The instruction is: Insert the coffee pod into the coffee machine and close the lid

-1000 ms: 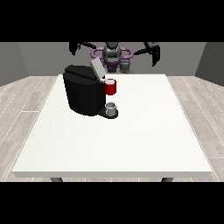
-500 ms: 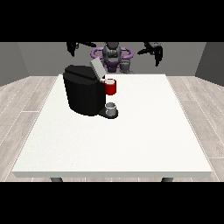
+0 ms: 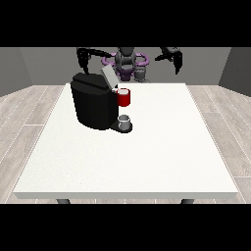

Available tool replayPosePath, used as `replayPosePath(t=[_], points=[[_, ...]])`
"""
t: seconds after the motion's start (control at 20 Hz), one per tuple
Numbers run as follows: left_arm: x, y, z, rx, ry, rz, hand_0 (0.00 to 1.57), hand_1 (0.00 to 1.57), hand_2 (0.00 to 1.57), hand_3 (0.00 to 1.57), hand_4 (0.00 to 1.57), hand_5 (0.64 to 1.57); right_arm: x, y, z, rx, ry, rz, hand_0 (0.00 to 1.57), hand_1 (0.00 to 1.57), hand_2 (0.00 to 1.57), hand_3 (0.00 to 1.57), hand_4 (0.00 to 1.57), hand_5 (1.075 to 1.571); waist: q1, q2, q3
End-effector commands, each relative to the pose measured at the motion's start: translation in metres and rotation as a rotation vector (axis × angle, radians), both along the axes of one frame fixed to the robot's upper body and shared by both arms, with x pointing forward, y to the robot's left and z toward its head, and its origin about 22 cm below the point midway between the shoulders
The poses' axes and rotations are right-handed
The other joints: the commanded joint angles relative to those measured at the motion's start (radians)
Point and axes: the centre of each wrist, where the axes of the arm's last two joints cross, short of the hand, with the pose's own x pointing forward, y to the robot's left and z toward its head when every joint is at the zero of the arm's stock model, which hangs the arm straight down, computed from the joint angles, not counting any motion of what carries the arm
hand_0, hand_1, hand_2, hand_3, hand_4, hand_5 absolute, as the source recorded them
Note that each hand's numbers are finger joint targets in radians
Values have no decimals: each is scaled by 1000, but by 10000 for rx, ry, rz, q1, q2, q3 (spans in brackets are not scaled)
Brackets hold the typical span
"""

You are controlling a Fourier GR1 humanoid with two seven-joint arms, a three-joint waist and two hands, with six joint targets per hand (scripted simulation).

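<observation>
Machine first: black coffee machine (image 3: 94, 105) on the white tabletop (image 3: 147, 157), below and just toward the camera from the hand at the view's left (image 3: 84, 59). Its grey lid (image 3: 109, 77) is raised, tilted back toward the robot. Red pod holder (image 3: 124, 97) juts from the machine's front, on the side toward the other hand; whether a coffee pod sits in it cannot be told. Small grey cup (image 3: 125, 121) stands upright on the machine's base, directly under the red part; contents not visible. Hand at the view's right (image 3: 172, 55) hangs raised beyond the tabletop's far edge, well apart from the machine, fingers pointing down; both hands hold nothing, though their finger posture cannot be told. Against the earlier frames, nothing on the tabletop has shifted and the hand at the view's left has come lower, while the other holds much the same raised pose.
</observation>
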Motion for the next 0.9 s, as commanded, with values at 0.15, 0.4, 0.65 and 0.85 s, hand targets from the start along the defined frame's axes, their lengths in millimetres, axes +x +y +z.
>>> replayPosePath(t=[0.15,0.4,0.65,0.85], points=[[-20,4,16,-104,-522,274,0,0,0,0,371,1571,8,6,-7,-253,19,638,0,0,0,0,0,1571,-130,665,-1],[-22,21,31,-56,-935,880,0,0,0,0,360,1571,30,54,22,-227,-372,1188,0,0,0,0,0,1571,-484,988,-4],[-36,22,40,-27,-1168,735,0,0,0,0,376,1571,33,46,16,-443,-461,1547,0,0,0,0,0,1571,-423,1228,-3],[-24,31,54,224,-1548,1343,0,0,0,0,316,1571,38,71,26,-502,-869,1981,0,0,0,0,79,1571,-787,1599,-4]])
